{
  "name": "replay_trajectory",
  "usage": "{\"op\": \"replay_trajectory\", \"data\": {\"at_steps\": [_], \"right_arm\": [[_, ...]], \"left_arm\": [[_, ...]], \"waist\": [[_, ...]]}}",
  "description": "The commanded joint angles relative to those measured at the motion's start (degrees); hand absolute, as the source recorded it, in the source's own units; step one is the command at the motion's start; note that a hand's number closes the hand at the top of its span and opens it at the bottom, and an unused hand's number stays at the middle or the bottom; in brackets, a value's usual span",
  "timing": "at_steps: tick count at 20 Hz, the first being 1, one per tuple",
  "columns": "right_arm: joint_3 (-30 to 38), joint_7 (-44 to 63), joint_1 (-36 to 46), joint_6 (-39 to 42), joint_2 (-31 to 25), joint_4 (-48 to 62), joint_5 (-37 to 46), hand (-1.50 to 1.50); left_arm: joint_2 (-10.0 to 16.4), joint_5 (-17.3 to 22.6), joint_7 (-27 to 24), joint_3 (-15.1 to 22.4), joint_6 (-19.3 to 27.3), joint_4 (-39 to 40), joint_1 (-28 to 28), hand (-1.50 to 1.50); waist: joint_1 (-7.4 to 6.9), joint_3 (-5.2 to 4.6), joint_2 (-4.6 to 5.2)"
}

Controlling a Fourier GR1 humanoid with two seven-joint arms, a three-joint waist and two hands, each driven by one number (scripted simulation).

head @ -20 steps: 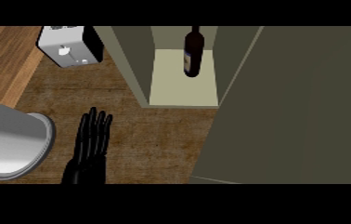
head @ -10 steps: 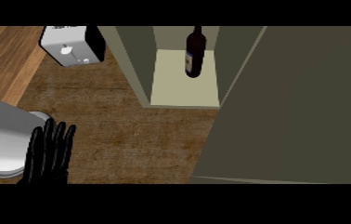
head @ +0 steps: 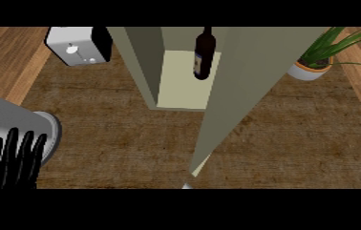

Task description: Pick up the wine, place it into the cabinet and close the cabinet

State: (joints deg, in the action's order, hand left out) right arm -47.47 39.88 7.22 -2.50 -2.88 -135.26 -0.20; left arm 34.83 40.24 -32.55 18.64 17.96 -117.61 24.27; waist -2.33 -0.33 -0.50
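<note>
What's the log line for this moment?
wine: upright inside cabinet | door: open | left hand: open, lower left | right hand: not in view

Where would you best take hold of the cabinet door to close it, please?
Probably the free near edge of the cabinet door, pushed from the right on its broad outer face: it stands open toward the robot, and the wine bottle is already inside.

Single head view, steeply down and close over counter (head: 106, 129) and cabinet (head: 144, 57).
</note>
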Motion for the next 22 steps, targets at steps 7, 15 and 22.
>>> {"op": "replay_trajectory", "data": {"at_steps": [7, 15, 22], "right_arm": [[-0.7, 0.1, 25.1, -17.1, 2.6, 13.1, -4.7, 1.5], [8.6, -2.2, 49.8, -22.8, 2.8, 34.3, -17.1, 1.5], [15.9, -10.0, 64.6, -17.1, 2.9, 55.3, -27.6, 1.5]], "left_arm": [[6.6, 8.2, 0.4, -11.6, -11.2, 0.7, 3.1, -1.5], [7.8, 11.7, 1.0, -15.6, -17.0, 1.6, 4.4, -1.5], [10.1, 16.4, 4.6, -21.5, -18.5, 2.8, 2.3, -1.5]], "waist": [[-1.63, -0.04, 0.47], [-2.49, 0.09, 0.79], [-2.34, 0.17, 1.31]]}}
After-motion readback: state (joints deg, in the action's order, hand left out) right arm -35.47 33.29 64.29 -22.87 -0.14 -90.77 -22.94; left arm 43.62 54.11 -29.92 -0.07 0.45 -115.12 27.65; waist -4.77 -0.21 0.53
